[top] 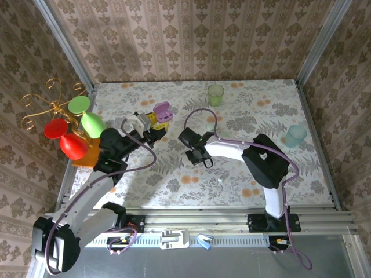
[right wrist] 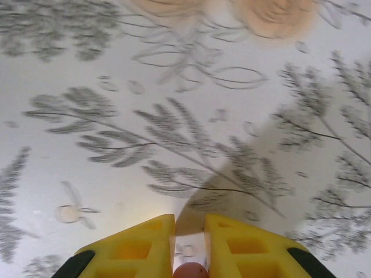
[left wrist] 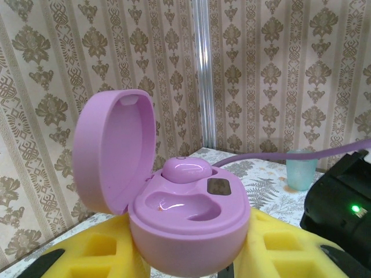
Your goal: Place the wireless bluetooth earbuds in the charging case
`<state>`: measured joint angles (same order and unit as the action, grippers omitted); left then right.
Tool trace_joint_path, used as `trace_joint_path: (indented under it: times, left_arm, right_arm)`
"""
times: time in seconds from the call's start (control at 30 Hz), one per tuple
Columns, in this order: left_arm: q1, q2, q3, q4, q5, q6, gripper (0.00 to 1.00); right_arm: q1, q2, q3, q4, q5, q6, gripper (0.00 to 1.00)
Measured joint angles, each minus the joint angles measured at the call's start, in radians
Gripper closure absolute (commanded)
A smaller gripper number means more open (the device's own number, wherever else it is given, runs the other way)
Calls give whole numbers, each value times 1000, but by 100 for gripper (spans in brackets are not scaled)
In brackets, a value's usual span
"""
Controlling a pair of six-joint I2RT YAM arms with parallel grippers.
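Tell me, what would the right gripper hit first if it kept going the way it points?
The flowered tablecloth, most likely: the right gripper points down at a bare patch of grey leaf print, with nothing showing in between. Depth is unclear.

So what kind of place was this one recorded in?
Probably a robot test booth: patterned wallpaper panels framed by aluminium posts, a flower-print tablecloth, and the left arm and right arm bolted to a metal rail.

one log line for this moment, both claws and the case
left claw: shut on open purple case | purple case: seated earbud in far slot, near slot empty | right claw: opening around pink earbud, over tablecloth
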<state>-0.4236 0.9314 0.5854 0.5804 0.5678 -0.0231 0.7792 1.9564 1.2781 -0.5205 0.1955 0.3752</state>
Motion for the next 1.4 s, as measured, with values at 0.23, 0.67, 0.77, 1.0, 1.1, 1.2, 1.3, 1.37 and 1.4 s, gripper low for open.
trace_joint_path:
  times: [0.23,0.67,0.77,1.0,1.1,1.2,1.3,1.37,1.4]
  left_arm:
    - [0,5,0,8,0,0,75]
    - [0,5,0,10,-1,0,75]
    - [0,5,0,10,-1,0,75]
    - [0,5,0,10,0,0,75]
    - [0,5,0,10,0,0,75]
    - [0,4,0,10,-1,0,75]
    - [0,2,0,8,-1,0,75]
    - [0,1,0,7,-1,0,75]
    - [0,1,0,7,-1,0,75]
  right_arm:
    - [-31,-7,0,-31,21,29,63]
    - [28,-122,-25,-60,129,-63,58]
    - [32,-122,-35,-64,108,-104,55]
    - [10,-90,-35,-67,42,-146,50]
    - [-9,-46,-29,-58,-1,-150,47]
    - [-18,-27,-21,-54,-32,-149,45]
    - [-22,-26,-20,-48,-51,-148,45]
    - [-23,-26,-22,-45,-55,-145,45]
    - [-23,-27,-24,-44,-56,-143,45]
